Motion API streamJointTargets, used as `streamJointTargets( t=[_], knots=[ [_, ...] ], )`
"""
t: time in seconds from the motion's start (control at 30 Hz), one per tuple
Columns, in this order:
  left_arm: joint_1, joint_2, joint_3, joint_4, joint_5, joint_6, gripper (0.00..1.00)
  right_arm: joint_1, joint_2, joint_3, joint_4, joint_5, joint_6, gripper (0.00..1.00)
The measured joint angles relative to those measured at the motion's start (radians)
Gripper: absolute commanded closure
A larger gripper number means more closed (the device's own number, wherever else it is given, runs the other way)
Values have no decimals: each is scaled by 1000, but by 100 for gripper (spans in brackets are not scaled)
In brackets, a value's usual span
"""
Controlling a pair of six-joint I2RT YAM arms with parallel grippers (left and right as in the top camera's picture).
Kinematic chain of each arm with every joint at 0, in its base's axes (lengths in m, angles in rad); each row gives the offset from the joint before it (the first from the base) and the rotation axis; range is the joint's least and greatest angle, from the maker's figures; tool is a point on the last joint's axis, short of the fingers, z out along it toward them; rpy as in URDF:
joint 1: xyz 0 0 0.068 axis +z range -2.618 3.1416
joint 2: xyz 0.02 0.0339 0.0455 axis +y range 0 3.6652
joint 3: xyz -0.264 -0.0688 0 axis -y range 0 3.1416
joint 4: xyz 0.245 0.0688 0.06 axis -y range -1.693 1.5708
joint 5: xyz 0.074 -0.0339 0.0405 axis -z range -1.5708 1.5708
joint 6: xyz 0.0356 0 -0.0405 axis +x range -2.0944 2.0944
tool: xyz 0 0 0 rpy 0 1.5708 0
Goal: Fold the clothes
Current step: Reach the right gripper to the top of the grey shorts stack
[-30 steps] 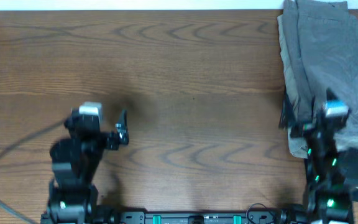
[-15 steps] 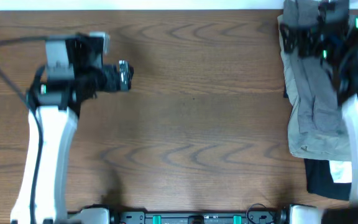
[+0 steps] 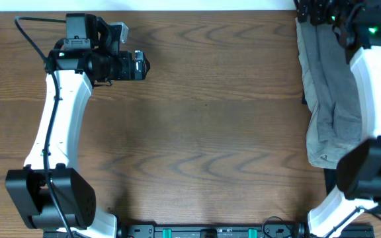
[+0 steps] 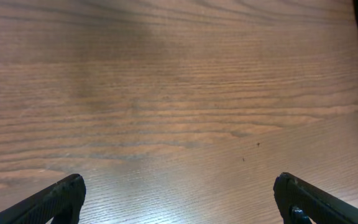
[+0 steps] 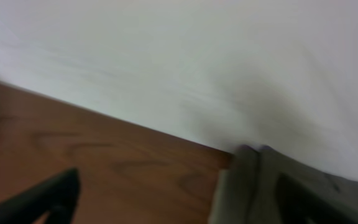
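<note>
Grey cotton shorts (image 3: 326,79): wrinkled and heaped lengthwise along the right edge of the brown wooden table (image 3: 210,119), reaching its far corner. We see no neat crease or squared fold anywhere in them.
Black shorts (image 3: 323,149): bunched at the near end of the same heap, touching the grey pair. We cannot tell which lies over which.
Left claw (image 3: 137,65): hangs over plain wood near the far left of the table, well apart from the heap. Its wrist view shows the two dark fingers spread wide with nothing between them.
Right claw (image 3: 309,9): up at the far right corner, over the top end of the grey pair. Its wrist view is blurred, yet both fingers show far apart and empty, with the cloth's edge (image 5: 253,180) ahead of them below a white wall (image 5: 166,62).
Done so far: nothing, in our judgement. No garment is spread flat and none is folded.
Left to do: all of it. We would draw one pair onto open wood, smooth it and fold it, then do the same with the other.
Step in hand: we judge it a reach toward the grey pair's far end, with no grasp made yet.
</note>
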Motion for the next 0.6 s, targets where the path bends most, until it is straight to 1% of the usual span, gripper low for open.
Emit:
streamJointTargets(
  t=[0.07, 0.13, 0.33, 0.6],
  knots=[
    [0, 6, 0, 0, 3, 0, 2, -8, 52, 2, 32, 57, 6, 24],
    [0, 8, 0, 0, 4, 0, 2, -20, 109, 2, 56, 106, 10, 29],
    [0, 8, 0, -2, 7, 0, 2, -56, 257, 2, 148, 204, 35, 28],
    [-34, 8, 0, -5, 1, 0, 2, -88, 356, 2, 279, 238, 79, 29]
  ],
)
